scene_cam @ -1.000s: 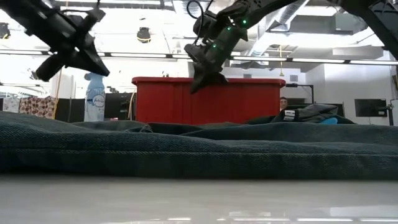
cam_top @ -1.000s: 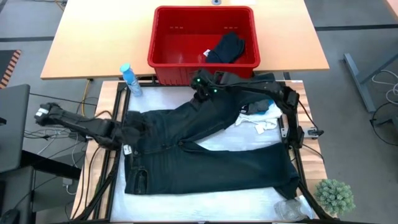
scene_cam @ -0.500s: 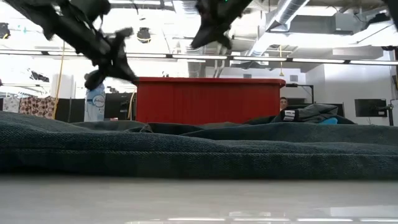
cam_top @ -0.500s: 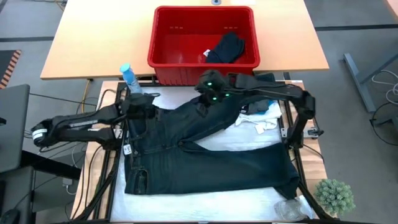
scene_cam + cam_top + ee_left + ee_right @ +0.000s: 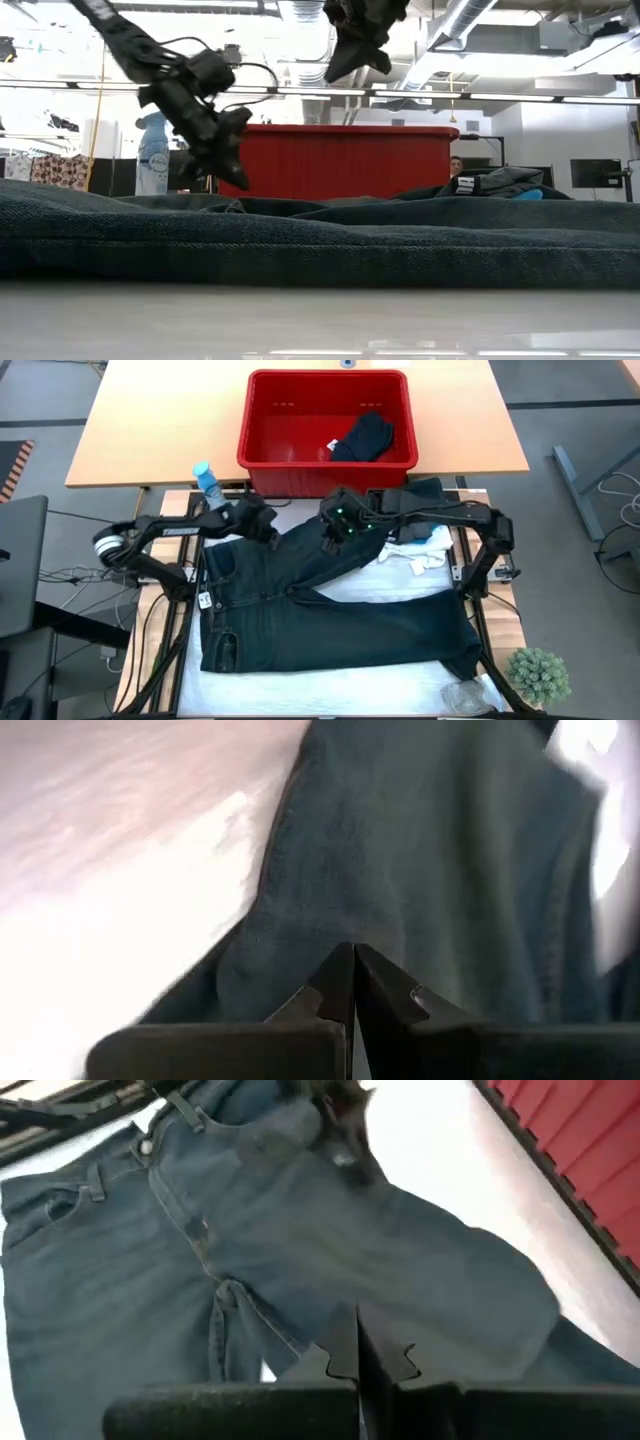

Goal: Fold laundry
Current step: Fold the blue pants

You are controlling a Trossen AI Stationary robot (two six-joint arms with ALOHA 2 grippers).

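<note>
Trousers (image 5: 330,610), dark, spread flat across the white table (image 5: 330,685), before the red basket (image 5: 265,455).
Left gripper (image 5: 268,528) and right gripper (image 5: 335,540): both above the upper leg, jaws fully closed, holding nothing.

long denim trousers (image 5: 330,610): dark grey-black — faded seams
slotted plastic basket (image 5: 262,420): bright red
crumpled soft garment (image 5: 418,552): white
bundled garment in basket (image 5: 365,438): black
spray bottle (image 5: 209,488): pale blue — white label

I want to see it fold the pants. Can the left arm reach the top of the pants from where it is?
Probably yes. The left gripper, shut and empty, hangs just above the trousers at the upper leg, with nothing between them. It would have to open first.
</note>
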